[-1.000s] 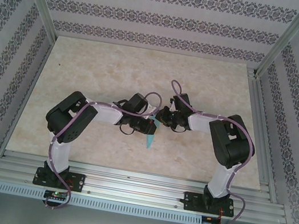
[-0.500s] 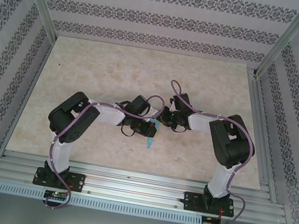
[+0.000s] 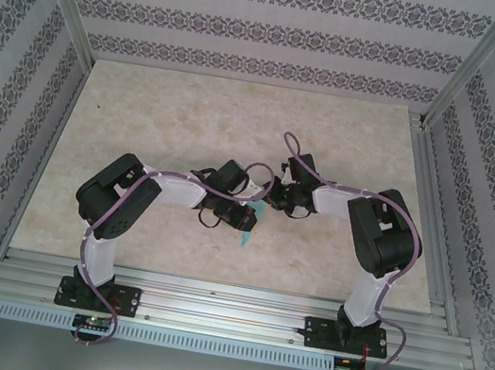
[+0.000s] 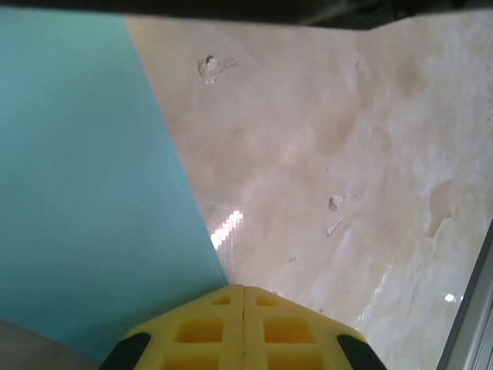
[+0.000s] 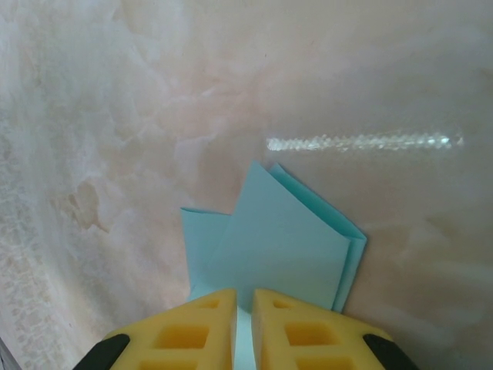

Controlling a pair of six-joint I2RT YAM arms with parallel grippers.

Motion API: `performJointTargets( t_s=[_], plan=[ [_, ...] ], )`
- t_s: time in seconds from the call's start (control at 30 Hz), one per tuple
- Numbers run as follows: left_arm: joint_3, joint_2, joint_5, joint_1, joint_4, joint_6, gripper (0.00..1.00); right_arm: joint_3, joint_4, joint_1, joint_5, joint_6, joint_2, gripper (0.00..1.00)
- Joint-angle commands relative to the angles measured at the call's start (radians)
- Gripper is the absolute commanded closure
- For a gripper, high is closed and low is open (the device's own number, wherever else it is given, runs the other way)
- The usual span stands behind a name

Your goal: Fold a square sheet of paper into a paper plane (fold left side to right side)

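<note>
The square sheet of paper is folded into a narrow, layered turquoise paper plane lying mid-table between both arms. In the left wrist view the paper plane covers the left half, and its straight edge runs down to my left gripper, whose yellow fingers are pressed together. Seen from above, the left gripper sits over the plane's near end. My right gripper is closed to a thin slit with turquoise paper in it, and the layered flaps spread out ahead of it. From above, the right gripper is at the far end.
The pale marble-look table is walled by patterned panels on three sides. Aluminium rails run along the near edge by the arm bases. A rail also shows at the right edge of the left wrist view.
My left gripper has slid a little over the paper's near tip, so less of the turquoise point shows. The right arm has stayed put.
</note>
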Motion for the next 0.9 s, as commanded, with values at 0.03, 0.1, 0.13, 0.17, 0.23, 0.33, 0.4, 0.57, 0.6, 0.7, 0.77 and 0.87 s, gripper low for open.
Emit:
performJointTargets(
  t_s=[0.03, 0.1, 0.13, 0.17, 0.23, 0.33, 0.4, 0.57, 0.6, 0.7, 0.77, 0.87],
  plan=[
    [-0.054, -0.001, 0.104, -0.095, -0.142, 0.090, 1.00, -0.003, -0.065, -0.014, 0.108, -0.007, 0.070, 0.84],
    [-0.060, -0.003, 0.110, -0.102, -0.143, 0.092, 1.00, -0.002, -0.067, -0.015, 0.108, -0.008, 0.073, 0.84],
    [-0.062, -0.003, 0.111, -0.107, -0.145, 0.093, 1.00, 0.000, -0.068, -0.016, 0.109, -0.008, 0.073, 0.84],
    [-0.065, -0.002, 0.112, -0.111, -0.147, 0.094, 1.00, 0.001, -0.069, -0.016, 0.109, -0.008, 0.073, 0.84],
    [-0.070, -0.003, 0.112, -0.121, -0.151, 0.095, 1.00, 0.001, -0.069, -0.017, 0.108, -0.008, 0.075, 0.84],
    [-0.084, -0.007, 0.111, -0.133, -0.150, 0.091, 1.00, 0.000, -0.069, -0.018, 0.108, -0.008, 0.073, 0.84],
    [-0.095, -0.011, 0.111, -0.140, -0.145, 0.086, 1.00, 0.001, -0.070, -0.017, 0.109, -0.007, 0.073, 0.84],
    [-0.129, -0.034, 0.106, -0.143, -0.109, 0.059, 1.00, 0.001, -0.071, -0.018, 0.106, -0.007, 0.072, 0.84],
    [-0.135, -0.045, 0.106, -0.144, -0.100, 0.054, 1.00, 0.001, -0.071, -0.019, 0.105, -0.008, 0.072, 0.84],
    [-0.152, -0.078, 0.098, -0.143, -0.098, 0.049, 1.00, 0.001, -0.072, -0.020, 0.108, -0.008, 0.071, 0.84],
    [-0.167, -0.094, 0.095, -0.143, -0.098, 0.043, 1.00, 0.001, -0.070, -0.022, 0.106, -0.008, 0.070, 0.84],
    [-0.199, -0.128, 0.092, -0.143, -0.071, 0.028, 1.00, 0.001, -0.061, -0.023, 0.097, -0.008, 0.069, 0.84]
  ],
)
